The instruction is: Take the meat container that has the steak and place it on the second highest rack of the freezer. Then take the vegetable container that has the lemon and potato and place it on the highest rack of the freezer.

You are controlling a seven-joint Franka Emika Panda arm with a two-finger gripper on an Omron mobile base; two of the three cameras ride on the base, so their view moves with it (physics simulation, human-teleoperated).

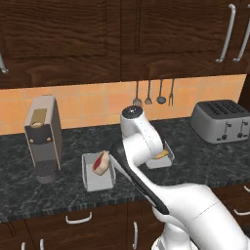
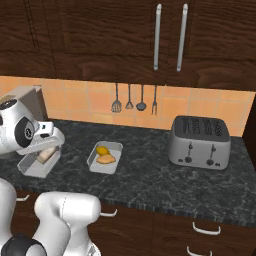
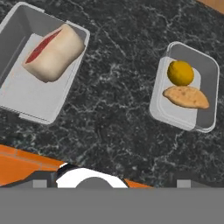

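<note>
The meat container [image 3: 26, 96] is a shallow grey tray on the dark counter, with the steak [image 3: 54, 52] lying in it, red face and beige fat side showing. To its right stands the vegetable container [image 3: 208, 74] with the yellow lemon [image 3: 180, 72] and the orange-tan potato [image 3: 186, 97]. My gripper [image 3: 111, 183] hangs open and empty high above the counter between the two trays. The left base view shows the meat container [image 1: 97, 181] and steak [image 1: 101, 162] beside my arm. The freezer and its racks are out of view.
A coffee machine [image 1: 43, 139] stands left of the meat container. A silver toaster [image 2: 200, 142] sits at the right. Utensils [image 2: 135, 102] hang on the orange tile wall. Dark wall cabinets [image 2: 170, 35] hang overhead, and drawers run below the counter edge.
</note>
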